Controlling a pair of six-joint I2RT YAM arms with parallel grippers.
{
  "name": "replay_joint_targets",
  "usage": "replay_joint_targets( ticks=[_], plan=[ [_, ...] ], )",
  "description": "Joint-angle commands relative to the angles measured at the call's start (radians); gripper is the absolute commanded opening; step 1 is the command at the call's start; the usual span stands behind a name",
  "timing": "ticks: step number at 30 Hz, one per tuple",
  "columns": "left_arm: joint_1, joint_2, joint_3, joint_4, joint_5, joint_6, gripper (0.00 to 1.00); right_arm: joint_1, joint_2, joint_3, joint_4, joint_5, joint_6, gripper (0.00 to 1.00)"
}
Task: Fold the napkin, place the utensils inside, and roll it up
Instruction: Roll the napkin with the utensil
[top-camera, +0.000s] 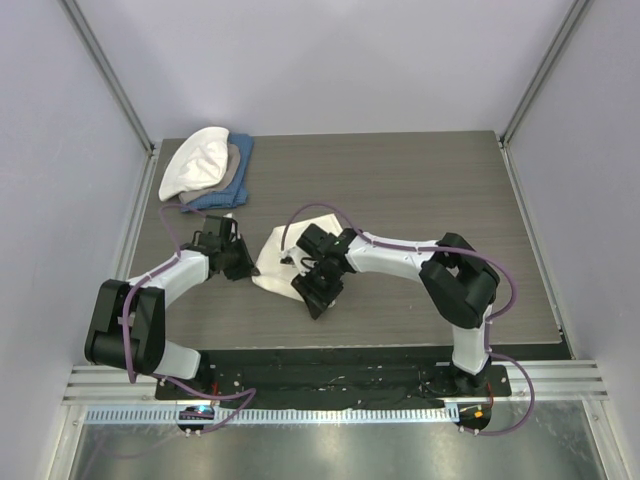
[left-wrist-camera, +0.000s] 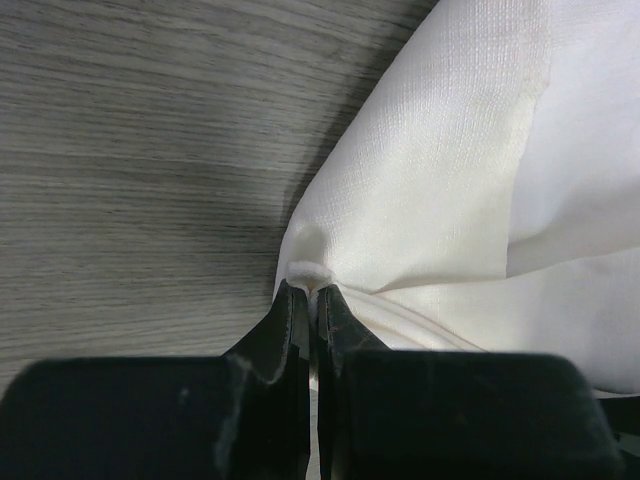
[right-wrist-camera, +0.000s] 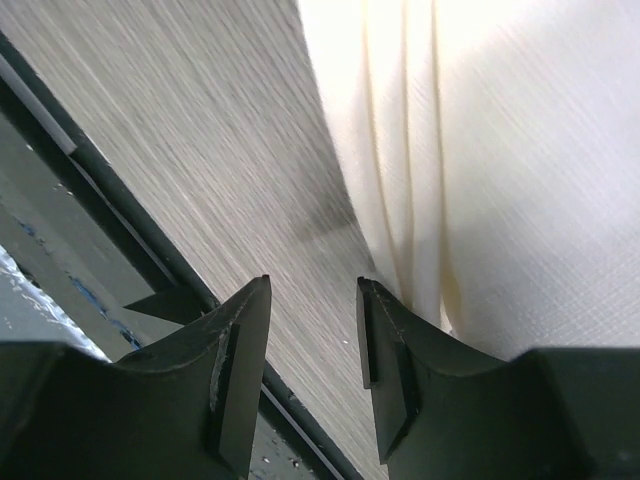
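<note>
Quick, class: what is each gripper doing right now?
Left gripper: shut on the napkin.
Right gripper: open, holding nothing.

Napkin (top-camera: 272, 260) lies on tabletop (top-camera: 420, 190), a bit left of ctr. Stack of cloths (top-camera: 205, 170) sits well apart at napkin's 11 o'clock, by far-left corner. Left gripper (top-camera: 246, 265) at napkin's 9 o'clock, pinching its edge. Right gripper (top-camera: 314, 300) at approx 4 o'clock, one finger against napkin's folds.
</note>
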Motion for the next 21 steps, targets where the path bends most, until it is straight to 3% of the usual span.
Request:
replay_joint_targets(
  ticks=[1,8,12,18,21],
  plan=[
    [0.001,-0.005,0.023,-0.028,-0.020,0.031,0.00,-0.014,-0.059,-0.020,0.018,-0.037,-0.016,0.47],
    [-0.001,0.001,0.027,-0.040,-0.021,0.026,0.00,-0.021,-0.106,-0.029,0.057,-0.083,-0.016,0.48],
    [0.001,0.004,0.041,-0.066,-0.026,0.021,0.00,0.045,-0.174,0.032,0.069,-0.007,-0.018,0.50],
    [0.001,0.041,0.066,-0.074,0.005,0.017,0.00,0.179,-0.229,-0.037,0.350,0.392,-0.073,0.56],
    [-0.001,0.047,0.066,-0.074,0.012,0.015,0.00,0.219,-0.193,-0.106,0.522,0.504,-0.130,0.62]
  ],
)
